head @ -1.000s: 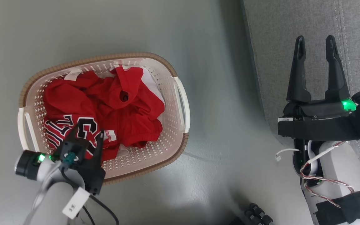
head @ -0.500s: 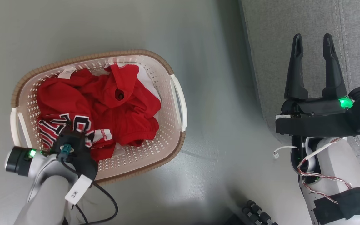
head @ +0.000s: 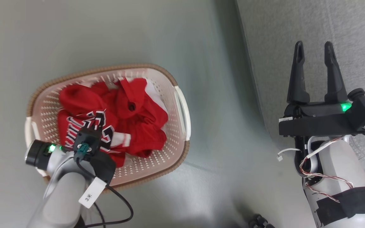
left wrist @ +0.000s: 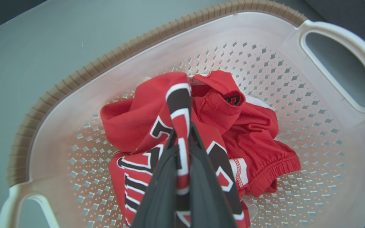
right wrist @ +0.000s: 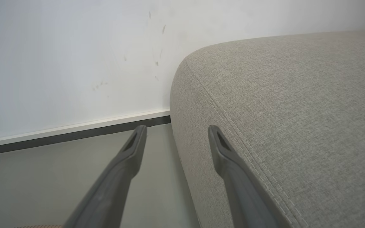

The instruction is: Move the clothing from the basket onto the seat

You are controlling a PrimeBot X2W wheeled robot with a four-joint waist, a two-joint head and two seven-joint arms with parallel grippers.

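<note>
Two dark fingers of your left gripper [left wrist: 183,131] pinch a lettered fold of the clothing [left wrist: 252,152], the rest heaped inside the basket [left wrist: 74,72]. Grey floor [head: 220,126] lies between the basket and the seat [head: 296,25], where your right gripper [head: 313,50] hangs spread wide.

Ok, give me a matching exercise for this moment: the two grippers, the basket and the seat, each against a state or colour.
Things:
1. left gripper
2. right gripper
3. basket
4. seat

States or colours:
a. open, empty
b. cream with a brown rim
c. shut on jersey
d. grey fabric

Pairs: 1-c, 2-a, 3-b, 4-d
</note>
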